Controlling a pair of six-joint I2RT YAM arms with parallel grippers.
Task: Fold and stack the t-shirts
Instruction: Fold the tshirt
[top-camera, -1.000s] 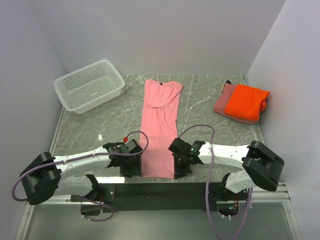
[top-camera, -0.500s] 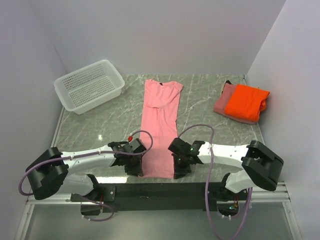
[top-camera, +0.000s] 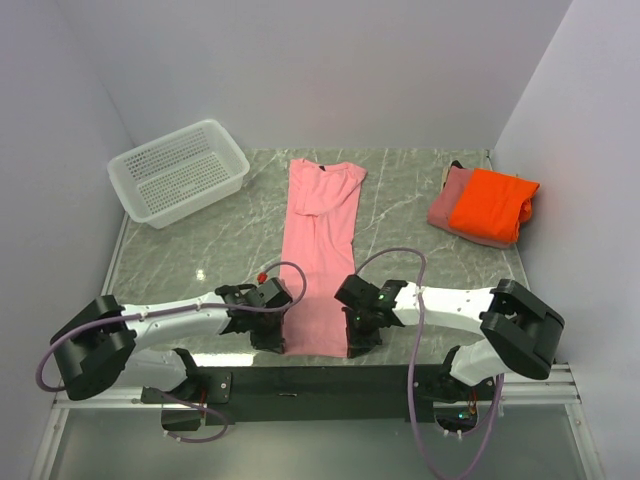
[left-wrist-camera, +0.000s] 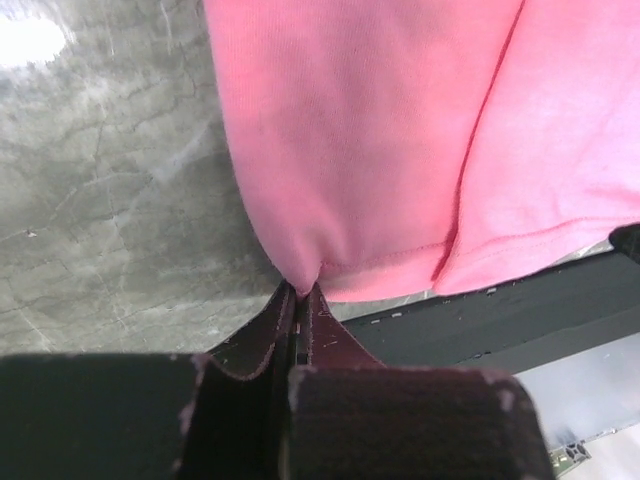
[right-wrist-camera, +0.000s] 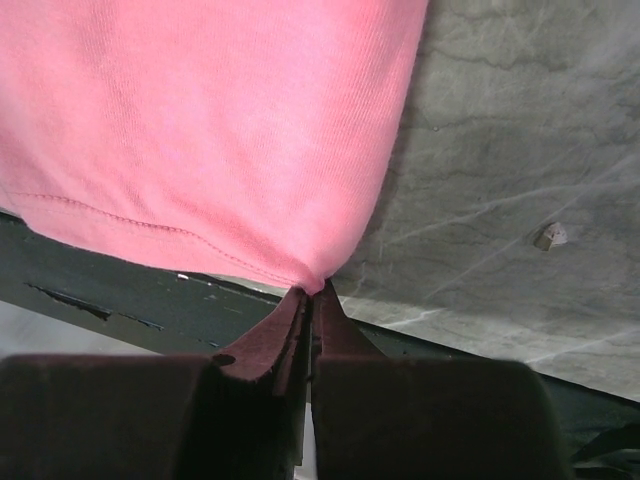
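Pink t-shirt (top-camera: 318, 260) in left gripper (left-wrist-camera: 298, 292), right gripper (right-wrist-camera: 312, 292)

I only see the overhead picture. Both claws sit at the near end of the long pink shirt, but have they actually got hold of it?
Observer: The left one has. Its wrist camera shows the left gripper pinched shut on a hem corner of the light pink t-shirt.
Operator: And the other claw?
Observer: Same. Its wrist camera shows the right gripper shut on the opposite hem corner, with the cloth puckered at the tips.
Operator: Is it a single layer there?
Observer: It seems not. The left wrist view shows a lengthwise edge where one layer lies over another.
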